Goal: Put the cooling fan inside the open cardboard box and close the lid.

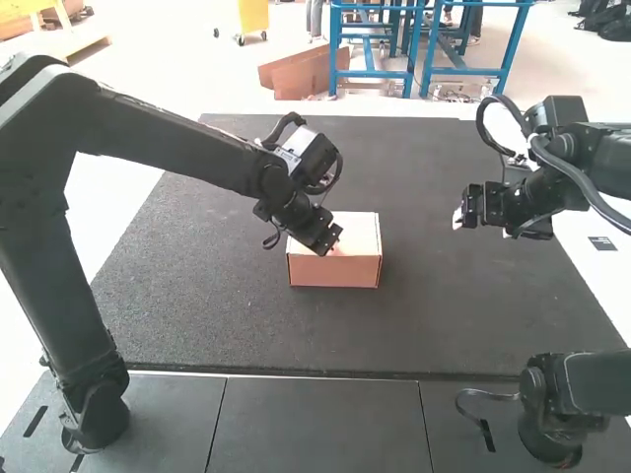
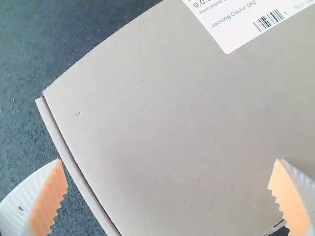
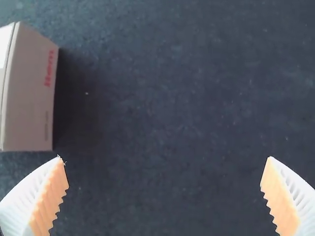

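The left end effector (image 1: 328,239) stood at the top of the cardboard box (image 1: 335,260), at the box's left end as the high view showed it. Its two white ribbed fingers (image 2: 45,199) with orange pads were spread wide apart and gripped nothing. In the left wrist view one finger hung past a corner of the box, over the mat, and the other hung over the lid (image 2: 167,113), near its opposite edge. Whether the pads touched the cardboard could not be told. The lid lay flat and shut on the box, so the inside was hidden. A white printed label (image 2: 246,22) was stuck on the lid, toward the end away from the fingers.

The box rested near the middle of the black mat (image 1: 197,266) that covered most of the table (image 1: 104,222). The left arm (image 1: 148,133) came from the left near corner and leaned over the mat down to the box.

The right end effector (image 1: 461,213) hung above the mat to the right of the box, well apart from it. Its fingers were also far apart, with bare mat between them. In the right wrist view one plain side of the box, with small red print, showed beyond one finger. The right arm (image 1: 582,158) came in from the right side of the table
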### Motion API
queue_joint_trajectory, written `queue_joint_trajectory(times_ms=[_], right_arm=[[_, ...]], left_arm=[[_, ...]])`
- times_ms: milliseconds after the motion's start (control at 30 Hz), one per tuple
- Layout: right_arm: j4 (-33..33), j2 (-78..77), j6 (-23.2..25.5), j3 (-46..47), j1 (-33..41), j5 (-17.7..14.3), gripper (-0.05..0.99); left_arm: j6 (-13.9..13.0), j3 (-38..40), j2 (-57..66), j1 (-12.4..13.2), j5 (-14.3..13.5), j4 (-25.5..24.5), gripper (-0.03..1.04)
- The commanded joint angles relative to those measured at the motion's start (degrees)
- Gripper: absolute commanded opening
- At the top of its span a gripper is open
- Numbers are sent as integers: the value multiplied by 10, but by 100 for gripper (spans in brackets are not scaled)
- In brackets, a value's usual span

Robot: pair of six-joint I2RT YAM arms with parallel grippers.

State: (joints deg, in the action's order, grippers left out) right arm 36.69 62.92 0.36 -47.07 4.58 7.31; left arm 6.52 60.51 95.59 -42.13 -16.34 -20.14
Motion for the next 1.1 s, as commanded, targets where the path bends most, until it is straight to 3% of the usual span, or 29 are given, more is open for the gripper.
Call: queue_joint_trajectory(times_ms=[0,233,467,633,733,867,967,1067], right_arm=[[-1,5,5,-21,-8,4,90],[-13,8,-1,-48,-4,11,90],[-107,7,-1,-72,-5,42,90],[-178,-2,-1,-75,-10,42,90],[-228,-17,0,-72,-10,37,91],[-291,-44,-1,-54,-10,34,91],[-321,-65,-1,-36,-10,31,91],[-344,-87,0,-12,-10,24,91]], left_arm=[[-2,1,-1,-1,0,-6,97],[-28,144,-66,38,0,-24,97],[-20,234,-91,86,5,-64,97],[14,224,-136,126,58,-48,97],[13,189,-171,157,68,-2,97],[-5,102,-233,194,97,112,97],[-24,26,-290,213,104,201,97],[-39,-38,-337,224,106,242,97]])
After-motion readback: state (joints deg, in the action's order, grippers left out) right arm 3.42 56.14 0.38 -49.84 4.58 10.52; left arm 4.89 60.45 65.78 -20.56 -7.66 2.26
